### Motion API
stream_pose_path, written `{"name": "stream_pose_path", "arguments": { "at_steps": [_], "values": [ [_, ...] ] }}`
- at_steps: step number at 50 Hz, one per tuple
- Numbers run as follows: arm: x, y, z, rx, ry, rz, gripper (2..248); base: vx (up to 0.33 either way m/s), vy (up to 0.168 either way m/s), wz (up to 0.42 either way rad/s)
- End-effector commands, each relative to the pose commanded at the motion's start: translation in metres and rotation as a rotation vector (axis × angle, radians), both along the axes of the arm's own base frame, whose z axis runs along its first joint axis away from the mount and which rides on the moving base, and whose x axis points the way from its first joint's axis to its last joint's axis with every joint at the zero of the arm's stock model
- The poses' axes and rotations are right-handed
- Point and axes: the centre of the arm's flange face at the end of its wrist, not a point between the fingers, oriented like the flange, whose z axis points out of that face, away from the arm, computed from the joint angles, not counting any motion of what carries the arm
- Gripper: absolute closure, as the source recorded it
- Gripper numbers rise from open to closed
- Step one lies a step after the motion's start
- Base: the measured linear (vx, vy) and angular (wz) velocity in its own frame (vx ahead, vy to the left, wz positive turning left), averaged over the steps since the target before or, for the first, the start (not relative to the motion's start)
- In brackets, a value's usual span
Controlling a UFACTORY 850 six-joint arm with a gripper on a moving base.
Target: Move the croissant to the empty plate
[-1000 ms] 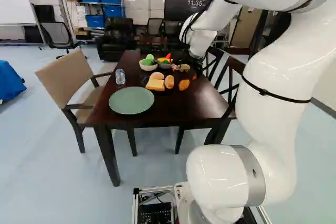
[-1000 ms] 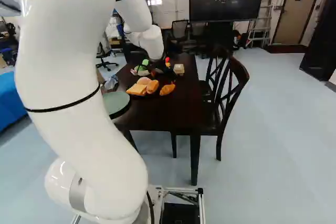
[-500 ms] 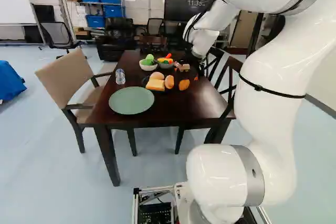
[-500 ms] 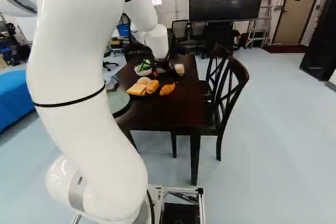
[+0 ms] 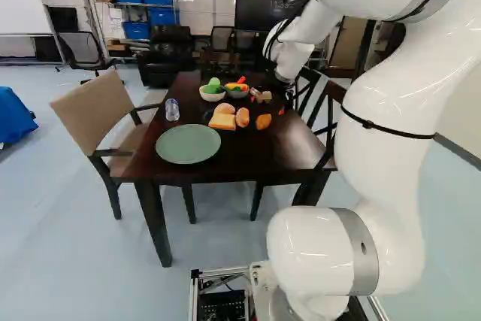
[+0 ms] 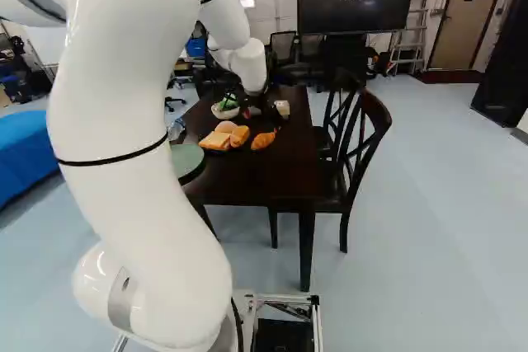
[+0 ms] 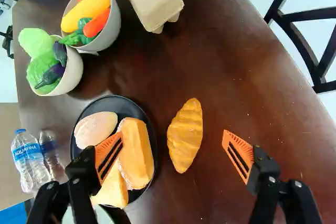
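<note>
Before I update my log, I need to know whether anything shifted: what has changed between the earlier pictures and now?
The white robot arm's wrist has shifted slightly toward the right of the right base view. Nothing was taken hold of or let go; the black gripper is open. The golden-brown croissant, round green plate and black plate of bread stayed put.

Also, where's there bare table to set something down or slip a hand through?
Biggest patch of table: croissant to the edge by the dark chair. Also bare: croissant to carton, and the near edge right of the green plate, left base view. Crowded: black plate with breads, two bowls, bottle. Croissant–black plate gap is narrow.
</note>
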Motion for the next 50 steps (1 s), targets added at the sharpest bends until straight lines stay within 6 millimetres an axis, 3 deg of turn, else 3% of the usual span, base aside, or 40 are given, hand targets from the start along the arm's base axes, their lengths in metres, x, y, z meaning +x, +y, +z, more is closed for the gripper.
{"name": "stream_pose_path", "arguments": {
  "at_steps": [50],
  "values": [
    [0.0062, -0.0062, -0.0002, 0.0, -0.003, -0.009, 3, 0.0, 0.0, 0.0]
  ]
}}
